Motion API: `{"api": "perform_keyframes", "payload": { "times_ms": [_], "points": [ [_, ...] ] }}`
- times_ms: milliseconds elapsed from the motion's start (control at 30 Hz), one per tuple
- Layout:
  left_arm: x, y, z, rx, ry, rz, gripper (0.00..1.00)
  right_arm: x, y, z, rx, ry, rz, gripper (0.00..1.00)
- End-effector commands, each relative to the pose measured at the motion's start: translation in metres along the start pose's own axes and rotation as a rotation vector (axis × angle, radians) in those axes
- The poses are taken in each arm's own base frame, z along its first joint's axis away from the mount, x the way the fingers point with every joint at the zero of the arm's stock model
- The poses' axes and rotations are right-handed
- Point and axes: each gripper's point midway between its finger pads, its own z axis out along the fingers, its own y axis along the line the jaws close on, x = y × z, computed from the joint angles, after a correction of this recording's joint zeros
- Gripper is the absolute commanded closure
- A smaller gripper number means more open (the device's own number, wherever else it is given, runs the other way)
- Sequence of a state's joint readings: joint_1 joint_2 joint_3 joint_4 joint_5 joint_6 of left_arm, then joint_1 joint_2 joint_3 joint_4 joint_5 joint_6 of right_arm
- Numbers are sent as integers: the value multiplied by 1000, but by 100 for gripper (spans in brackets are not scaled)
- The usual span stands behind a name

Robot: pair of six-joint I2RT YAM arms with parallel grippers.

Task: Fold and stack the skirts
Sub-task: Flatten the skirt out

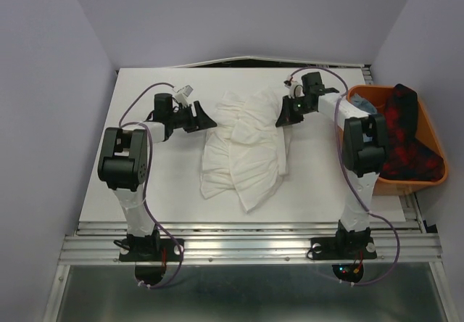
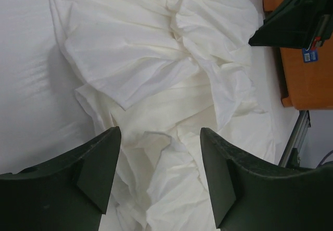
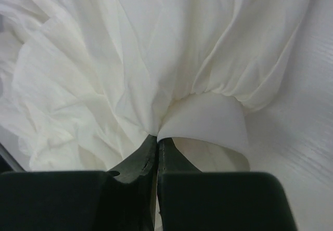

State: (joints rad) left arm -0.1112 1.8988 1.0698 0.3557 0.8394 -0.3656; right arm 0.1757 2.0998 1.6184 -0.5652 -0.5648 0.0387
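The thin white skirt [image 1: 246, 148] lies rumpled in the middle of the table, spread toward the front. My right gripper [image 1: 281, 119] is at its far right edge, shut on a pinch of the white cloth [image 3: 130, 59], which bulges up just past the jaws [image 3: 157, 137]. At the skirt's far left edge my left gripper [image 1: 210, 121] stands open over the white folds [image 2: 156, 59], with nothing between its fingers [image 2: 159, 132]. A red-and-black plaid skirt [image 1: 402, 133] lies in the orange tub. A bit of light blue denim [image 1: 360, 104] shows beside it.
The orange plastic tub [image 1: 406, 186] stands at the table's right edge, close behind the right arm. Its corner [image 2: 307, 80] shows in the left wrist view. Purple walls close in the table on the left, back and right.
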Motion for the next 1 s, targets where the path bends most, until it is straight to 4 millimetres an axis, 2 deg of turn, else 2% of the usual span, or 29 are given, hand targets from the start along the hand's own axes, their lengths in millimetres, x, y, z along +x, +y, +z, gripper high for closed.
{"api": "perform_keyframes", "payload": {
  "times_ms": [0, 67, 100, 133, 233, 333, 367, 500, 567, 633, 733, 800, 900, 967],
  "points": [
    [-16, -11, -1, 46, -61, 32, 31, -33, 32, -51, -222, -151, 24, 99],
    [-19, -13, -3, 36, -74, 53, 32, -33, 32, -62, -260, -179, 55, 99],
    [-19, -12, -5, 29, -78, 60, 32, -18, 26, -59, -277, -160, 86, 99],
    [-23, -16, -8, 29, -89, 76, 32, -14, 17, -60, -277, -162, 102, 99],
    [-25, -19, -12, 18, -95, 109, 33, 21, 2, -40, -307, -84, 179, 99],
    [-26, -22, -16, 1, -79, 170, 32, 50, -13, -13, -311, -15, 266, 99],
    [-26, -23, -17, -7, -75, 190, 32, 53, -17, -9, -308, -11, 273, 99],
    [-28, -34, -25, -32, -76, 265, 31, 61, -29, 4, -284, -10, 256, 99],
    [-27, -39, -29, -60, -68, 309, 31, 64, -44, 9, -232, -10, 250, 99],
    [-26, -48, -27, -95, -61, 408, 30, 66, -50, 11, -201, -8, 241, 99],
    [-16, -57, -25, -125, -27, 485, 30, 66, -64, 14, -131, -13, 217, 99],
    [-7, -55, -25, -159, -10, 512, 30, 60, -68, 18, -104, -19, 189, 99],
    [-8, -52, -36, -195, -19, 538, 30, 56, -55, 36, -116, 2, 159, 99],
    [-2, -50, -45, -216, 12, 571, 30, 41, -41, 47, -134, -8, 139, 99]
  ]
}}
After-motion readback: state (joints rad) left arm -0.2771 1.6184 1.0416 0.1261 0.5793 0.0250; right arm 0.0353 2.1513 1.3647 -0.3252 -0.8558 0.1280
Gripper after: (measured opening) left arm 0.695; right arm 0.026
